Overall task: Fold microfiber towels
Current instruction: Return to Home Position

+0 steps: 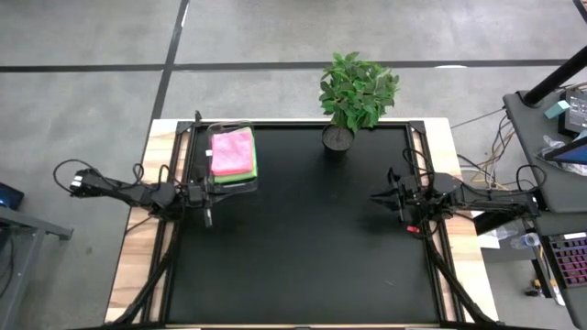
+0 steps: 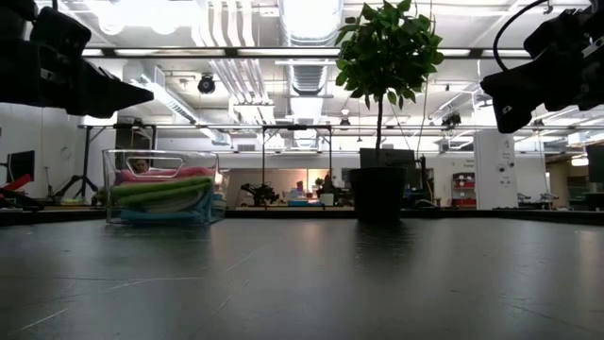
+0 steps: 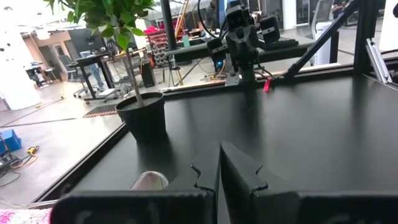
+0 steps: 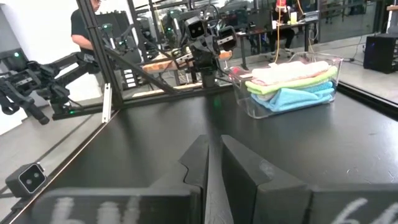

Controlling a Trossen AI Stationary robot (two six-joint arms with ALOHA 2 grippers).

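The microfiber towels lie folded in a stack inside a clear plastic bin at the table's far left. Pink is on top, lime green under it and light blue at the bottom. My left gripper hangs shut above the table at its left edge, just on the near side of the bin, pointing level toward the right. My right gripper hangs shut at the right edge, pointing level toward the left. In both wrist views the fingers lie together with nothing between them.
A green potted plant stands at the table's far edge, right of the middle, in a black pot. Black frame rails run along the table's sides. The black tabletop stretches between the two arms.
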